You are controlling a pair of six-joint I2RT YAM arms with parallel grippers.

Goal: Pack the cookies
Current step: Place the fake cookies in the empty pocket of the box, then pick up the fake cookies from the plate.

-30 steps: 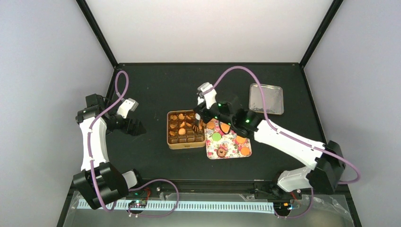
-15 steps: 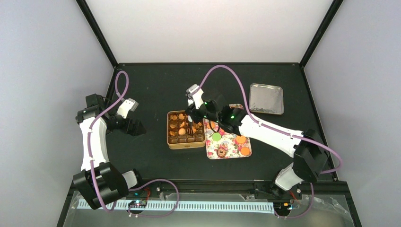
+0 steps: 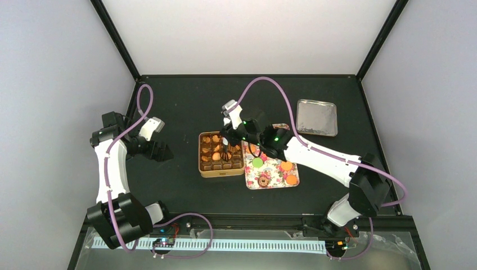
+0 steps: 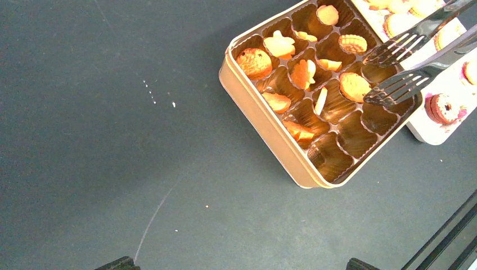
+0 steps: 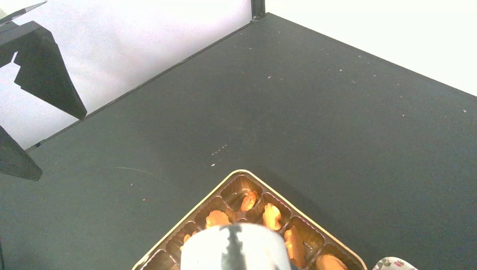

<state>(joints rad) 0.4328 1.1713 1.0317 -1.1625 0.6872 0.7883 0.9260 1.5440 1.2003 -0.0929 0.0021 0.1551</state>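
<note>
The tongs [image 4: 399, 85], gripped by the right gripper [image 3: 228, 144], are held slightly parted and empty over the tin's [image 4: 264, 121] right side. Cookies [image 4: 304, 73] are packed in most cups. The near row is unfilled, and several are left on the floral tray [image 3: 274, 170].

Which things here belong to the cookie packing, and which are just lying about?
In the job:
cookies
gold tin
flowered tray holding loose cookies
tongs over the tin

Lying about:
silver tray at the far right
white specks
</note>
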